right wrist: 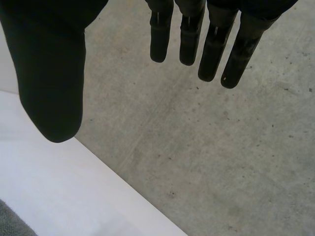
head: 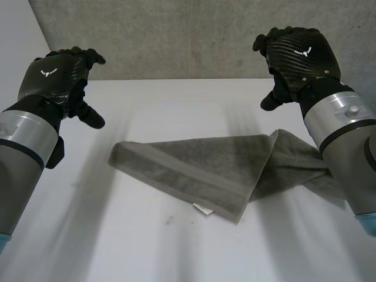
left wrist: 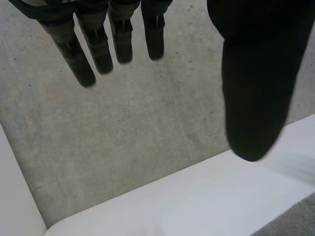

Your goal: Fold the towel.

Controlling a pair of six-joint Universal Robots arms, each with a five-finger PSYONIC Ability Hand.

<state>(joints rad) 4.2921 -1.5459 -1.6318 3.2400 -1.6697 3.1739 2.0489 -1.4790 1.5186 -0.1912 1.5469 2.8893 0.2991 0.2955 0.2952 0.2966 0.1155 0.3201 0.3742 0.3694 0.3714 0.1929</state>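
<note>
A grey towel point(head: 205, 167) lies folded and rumpled across the middle of the white table point(head: 176, 106), its right end bunched under my right forearm. A small white label point(head: 204, 208) sticks out at its near edge. My left hand point(head: 56, 76) hovers high at the left, open, fingers point(left wrist: 98, 44) straight and holding nothing. My right hand point(head: 296, 56) hovers high at the right, open too, fingers point(right wrist: 211, 44) straight and empty. A corner of the towel point(left wrist: 295, 221) shows beyond my left thumb, and another bit of the towel point(right wrist: 12, 223) beyond my right thumb.
A grey concrete wall rises past the table's far edge point(head: 176, 79). Bare table surface stretches in front of the towel and to its left.
</note>
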